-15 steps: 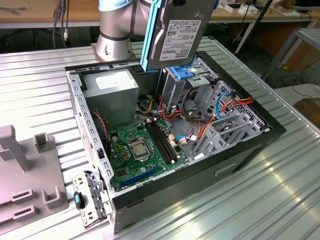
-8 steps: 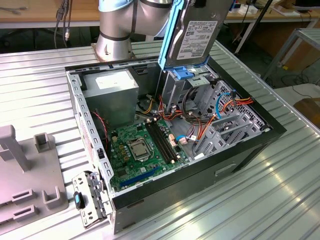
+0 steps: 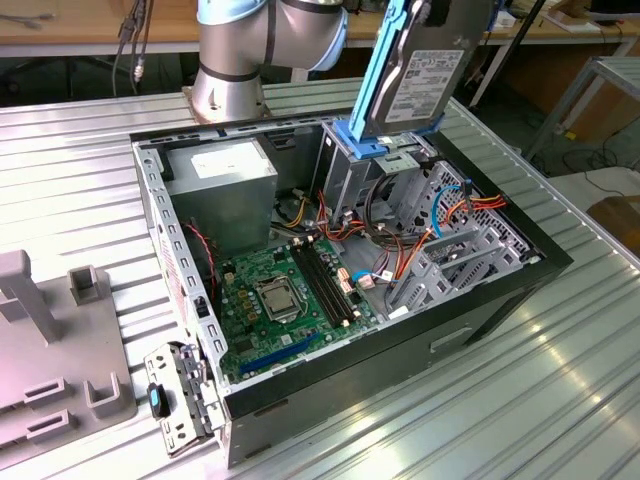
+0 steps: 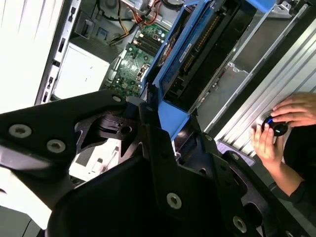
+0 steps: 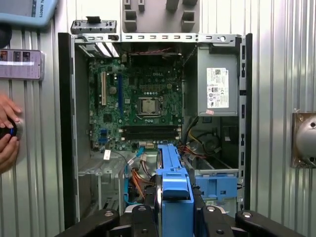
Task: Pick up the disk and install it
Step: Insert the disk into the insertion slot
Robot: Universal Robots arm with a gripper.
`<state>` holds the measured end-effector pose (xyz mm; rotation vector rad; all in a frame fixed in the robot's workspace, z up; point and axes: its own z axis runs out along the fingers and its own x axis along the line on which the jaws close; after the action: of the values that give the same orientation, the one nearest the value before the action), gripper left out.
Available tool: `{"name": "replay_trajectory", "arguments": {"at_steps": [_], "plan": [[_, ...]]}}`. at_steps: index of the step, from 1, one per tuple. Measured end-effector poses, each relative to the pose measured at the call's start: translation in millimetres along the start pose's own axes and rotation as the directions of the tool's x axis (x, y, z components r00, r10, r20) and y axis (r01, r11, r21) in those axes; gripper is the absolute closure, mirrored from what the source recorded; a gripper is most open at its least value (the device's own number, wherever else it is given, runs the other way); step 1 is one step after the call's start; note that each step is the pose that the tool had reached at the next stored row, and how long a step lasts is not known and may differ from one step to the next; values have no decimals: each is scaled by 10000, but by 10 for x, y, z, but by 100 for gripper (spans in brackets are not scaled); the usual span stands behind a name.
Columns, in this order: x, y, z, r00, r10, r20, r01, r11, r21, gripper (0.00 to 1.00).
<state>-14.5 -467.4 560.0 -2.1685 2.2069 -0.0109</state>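
Observation:
The disk [image 3: 418,78], a grey metal drive in a bright blue carrier [image 3: 376,70], hangs on edge and slightly tilted over the open computer case [image 3: 400,335]. Its lower end is just above the blue bracket [image 3: 388,150] on top of the drive cage; I cannot tell if they touch. My gripper [image 5: 174,213] is shut on the disk [image 5: 174,190], with a black finger [image 5: 141,217] on each side of the carrier. In the second wrist view the disk [image 4: 197,49] sticks out beyond the black gripper body toward the case interior.
Inside the case lie the motherboard [image 3: 280,290], power supply [image 3: 220,175] and loose cables [image 3: 440,215]. The arm's base [image 3: 230,80] stands behind the case. A grey fixture [image 3: 50,350] sits at the exterior view's left. A person's hands [image 4: 281,123] rest on a device beside the case.

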Motion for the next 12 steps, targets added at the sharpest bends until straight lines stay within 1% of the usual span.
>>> {"name": "replay_trajectory", "arguments": {"at_steps": [1, 3, 6, 8, 12], "plan": [[47, -5, 26, 10000, 0, 0, 0, 10000, 3, 63], [191, -12, 88, 10000, 0, 1, 0, 10000, 8, 63], [310, -24, 137, 10000, -1, 1, 1, 10000, 9, 63], [355, -31, 157, 10000, 0, 3, 0, 10000, 10, 63], [402, -55, 191, 10000, 5, 1, -5, 10000, 9, 63]]}}
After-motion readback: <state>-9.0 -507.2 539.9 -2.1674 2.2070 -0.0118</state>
